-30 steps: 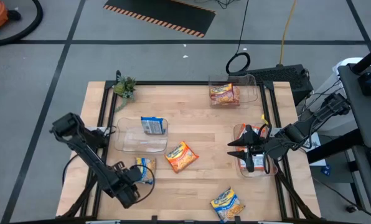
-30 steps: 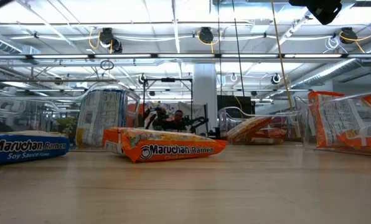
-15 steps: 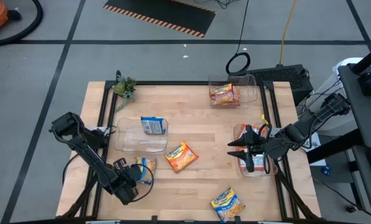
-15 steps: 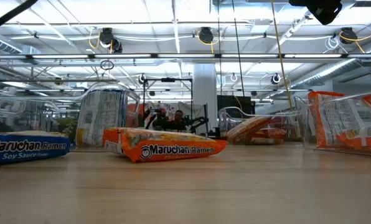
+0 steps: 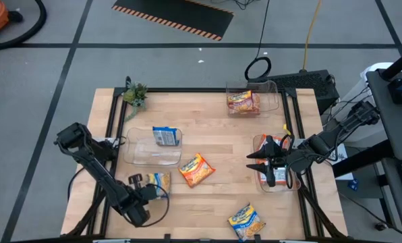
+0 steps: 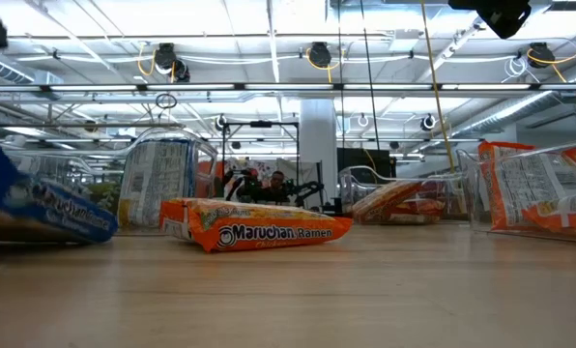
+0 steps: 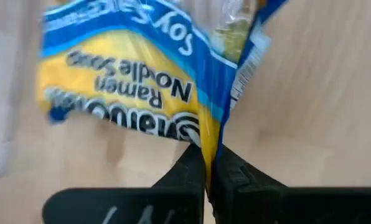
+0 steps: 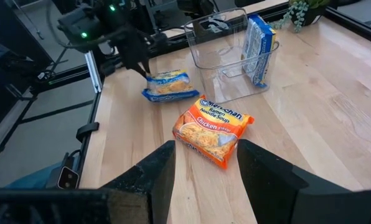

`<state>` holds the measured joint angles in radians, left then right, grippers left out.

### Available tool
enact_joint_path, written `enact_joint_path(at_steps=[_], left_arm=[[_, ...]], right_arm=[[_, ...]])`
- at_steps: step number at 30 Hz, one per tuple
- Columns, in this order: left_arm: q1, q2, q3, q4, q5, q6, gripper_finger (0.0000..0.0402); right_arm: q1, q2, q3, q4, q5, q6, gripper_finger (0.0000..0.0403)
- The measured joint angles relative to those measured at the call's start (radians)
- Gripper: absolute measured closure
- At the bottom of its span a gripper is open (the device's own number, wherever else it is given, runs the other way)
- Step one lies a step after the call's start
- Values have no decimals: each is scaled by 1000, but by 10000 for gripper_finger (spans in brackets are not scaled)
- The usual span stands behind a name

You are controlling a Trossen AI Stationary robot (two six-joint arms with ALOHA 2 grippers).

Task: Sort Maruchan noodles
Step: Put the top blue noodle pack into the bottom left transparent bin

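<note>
Pinching edge of yellow-and-blue packet [image 7: 142, 81], left gripper [image 7: 207, 163] was clamped at table's near-left corner. Matching blue packet's bin [image 5: 150, 150] lay just beyond, farther back. Right gripper [image 8: 201, 163] hung apart over right bin [image 5: 278, 182], much farther off.

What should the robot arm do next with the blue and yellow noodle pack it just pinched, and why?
Probably lift it a little. The left gripper is shut on the edge of the blue-and-yellow packet, which already tilts up off the table. The clear bin holding another blue packet is close by, so that looks like where it belongs.
</note>
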<state>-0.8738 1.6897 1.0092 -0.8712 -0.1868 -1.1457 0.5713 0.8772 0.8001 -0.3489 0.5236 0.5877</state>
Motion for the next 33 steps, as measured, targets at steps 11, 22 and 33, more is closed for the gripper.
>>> enact_joint_path(at_steps=[11,22,33], left_arm=[[0,-2,357,-303,-252,260,398],[30,-3,472,-485,-492,755,398],[140,-11,468,-694,-714,1039,398]], right_arm=[[0,0,0,0,3,0,238],[0,0,0,0,3,-1,238],[0,0,0,0,3,-5,238]])
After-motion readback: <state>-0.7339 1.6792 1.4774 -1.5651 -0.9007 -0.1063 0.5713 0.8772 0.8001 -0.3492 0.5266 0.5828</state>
